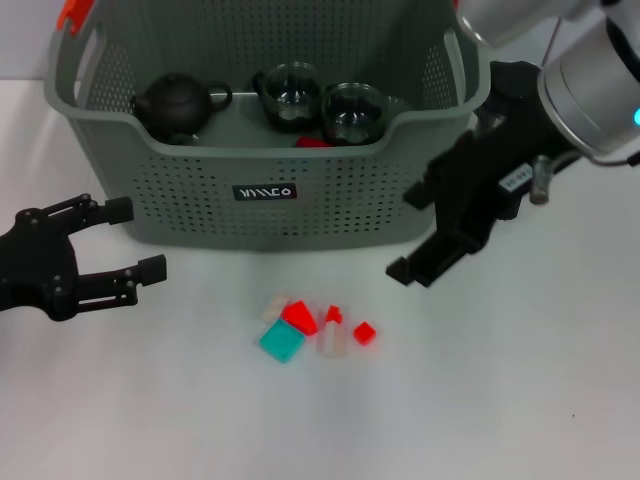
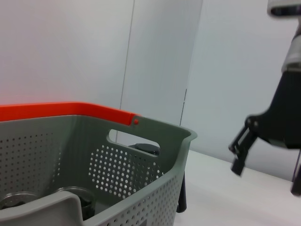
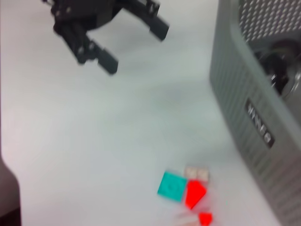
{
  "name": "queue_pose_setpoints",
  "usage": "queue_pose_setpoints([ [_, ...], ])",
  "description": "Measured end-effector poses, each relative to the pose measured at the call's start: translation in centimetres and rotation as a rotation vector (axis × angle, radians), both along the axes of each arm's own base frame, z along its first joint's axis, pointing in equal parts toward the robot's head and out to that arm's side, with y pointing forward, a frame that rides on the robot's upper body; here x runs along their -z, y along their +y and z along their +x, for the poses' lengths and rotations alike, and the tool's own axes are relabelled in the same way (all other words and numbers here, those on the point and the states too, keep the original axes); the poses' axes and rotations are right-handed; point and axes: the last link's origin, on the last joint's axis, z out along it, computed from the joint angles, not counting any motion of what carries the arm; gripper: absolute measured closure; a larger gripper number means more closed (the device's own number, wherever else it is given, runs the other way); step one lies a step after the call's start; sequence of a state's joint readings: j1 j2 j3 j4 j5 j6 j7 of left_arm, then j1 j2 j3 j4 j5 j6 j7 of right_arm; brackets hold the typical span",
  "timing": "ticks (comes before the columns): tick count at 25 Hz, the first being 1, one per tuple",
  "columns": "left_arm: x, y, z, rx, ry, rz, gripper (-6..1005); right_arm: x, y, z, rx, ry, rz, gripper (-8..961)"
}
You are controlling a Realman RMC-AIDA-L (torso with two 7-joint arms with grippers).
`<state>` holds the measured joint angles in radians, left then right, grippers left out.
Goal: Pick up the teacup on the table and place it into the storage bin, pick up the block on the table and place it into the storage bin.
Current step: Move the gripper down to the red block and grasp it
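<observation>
Spread fingers mark the right gripper (image 1: 440,232), which hangs empty in front of the storage bin's (image 1: 300,205) right front corner, above the table and to the right of the small blocks. Its two dark fingers (image 1: 412,270) point down and to the left, towards that cluster. The left gripper (image 1: 128,240) is also parted and empty, hovering at the left side, just in front of the bin's left corner.

Inside the bin stand a dark teapot (image 1: 178,104) and two glass cups (image 1: 290,95), with a bit of red showing against the near wall. No cup is left on the table, so the teacup part looks finished. What remains are the blocks near the middle of the table: a teal block (image 1: 281,341), a red block (image 1: 299,317), two small red blocks (image 1: 364,332) and two pale pieces touching them.

For the next pick, the small red block at the right edge of the cluster seems the easiest, since it lies slightly apart; the right gripper should come straight down over it, so the neighbours are not pushed.

The table (image 1: 480,400) is plain white and matte; behind the bin is a pale wall.
</observation>
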<state>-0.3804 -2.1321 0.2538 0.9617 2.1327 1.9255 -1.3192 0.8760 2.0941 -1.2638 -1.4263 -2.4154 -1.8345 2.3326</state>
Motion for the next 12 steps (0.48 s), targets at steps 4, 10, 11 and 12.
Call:
queue_pose_setpoints([
  [4,0.1,0.1,0.1,0.001,-0.005,0.000,111,1.3,0.1,1.7,0.033,-0.023,-0.052,8],
  [10,0.3,0.2,0.2,0.004,-0.009,-0.004,112,4.7,1.1,3.4,0.072,-0.061,-0.079,8],
  [11,0.3,0.2,0.2,0.004,-0.009,-0.005,112,5.3,1.4,3.6,0.081,-0.064,-0.079,8],
  [12,0.3,0.3,0.3,0.004,-0.009,-0.005,112,5.8,1.5,3.7,0.089,-0.069,-0.082,8],
])
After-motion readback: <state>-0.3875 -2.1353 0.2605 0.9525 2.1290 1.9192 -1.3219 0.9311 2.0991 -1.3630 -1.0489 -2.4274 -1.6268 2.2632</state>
